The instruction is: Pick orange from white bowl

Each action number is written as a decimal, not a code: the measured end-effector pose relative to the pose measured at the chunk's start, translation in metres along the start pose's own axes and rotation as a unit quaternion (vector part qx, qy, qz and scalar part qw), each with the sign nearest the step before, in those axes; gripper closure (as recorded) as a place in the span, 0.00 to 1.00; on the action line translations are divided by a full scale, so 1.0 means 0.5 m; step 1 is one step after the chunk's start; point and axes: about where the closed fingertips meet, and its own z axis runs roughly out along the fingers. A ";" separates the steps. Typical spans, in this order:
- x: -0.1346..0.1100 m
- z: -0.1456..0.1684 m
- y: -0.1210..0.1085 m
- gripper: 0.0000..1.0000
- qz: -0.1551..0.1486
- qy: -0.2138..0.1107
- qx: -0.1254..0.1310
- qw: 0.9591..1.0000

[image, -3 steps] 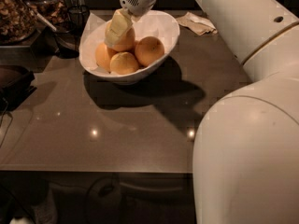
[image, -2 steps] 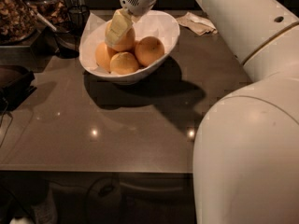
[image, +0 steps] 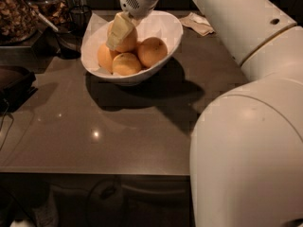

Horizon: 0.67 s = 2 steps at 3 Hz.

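Observation:
The white bowl [image: 166, 24] stands at the back of the dark table and holds four oranges. My gripper [image: 120, 38] reaches down into the bowl's back left part. Its pale finger [image: 117, 30] lies across the front of the orange [image: 131, 40]; the other finger is hidden behind the fruit. This orange sits higher than the others. A deeper-orange one [image: 152, 51] lies to the right. One with a dark dot [image: 126, 64] lies in front, and a smaller one [image: 105, 56] at the left.
My white arm [image: 246, 141] fills the right side of the view. A crumpled napkin [image: 196, 23] lies behind the bowl at the right. A dark wire holder [image: 75, 20] and a jar [image: 16, 13] stand at the back left. A dark object [image: 14, 82] sits at the left edge.

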 end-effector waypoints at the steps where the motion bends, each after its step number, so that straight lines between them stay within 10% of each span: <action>1: 0.004 0.021 -0.004 0.26 0.004 0.006 -0.010 1.000; 2: 0.006 0.031 -0.007 0.45 0.005 0.008 -0.012 1.000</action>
